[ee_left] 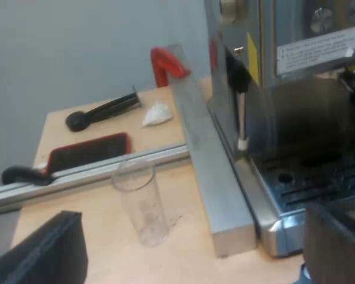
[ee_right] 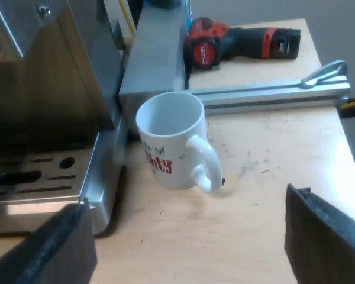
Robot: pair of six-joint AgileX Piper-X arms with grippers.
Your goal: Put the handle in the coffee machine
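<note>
The espresso machine (ee_left: 284,71) stands on a wooden table, its steel drip tray (ee_left: 310,189) at the front. A clear measuring glass (ee_left: 141,201) stands upright on the wood beside a metal bar, just ahead of my left gripper (ee_left: 189,251). That gripper is open, its black fingers (ee_left: 44,251) wide apart and holding nothing. In the right wrist view a white mug (ee_right: 171,142) with red lettering stands upright next to the drip tray (ee_right: 41,177). My right gripper (ee_right: 189,245) is open just short of the mug, holding nothing.
Aluminium bars (ee_left: 210,160) lie across the table by the machine. Beyond them are a red clamp (ee_left: 165,62), a black tool (ee_left: 103,110), a red-edged dark flat object (ee_left: 86,151) and crumpled white paper (ee_left: 157,113). A red and black drill (ee_right: 242,44) lies behind a rail (ee_right: 266,92).
</note>
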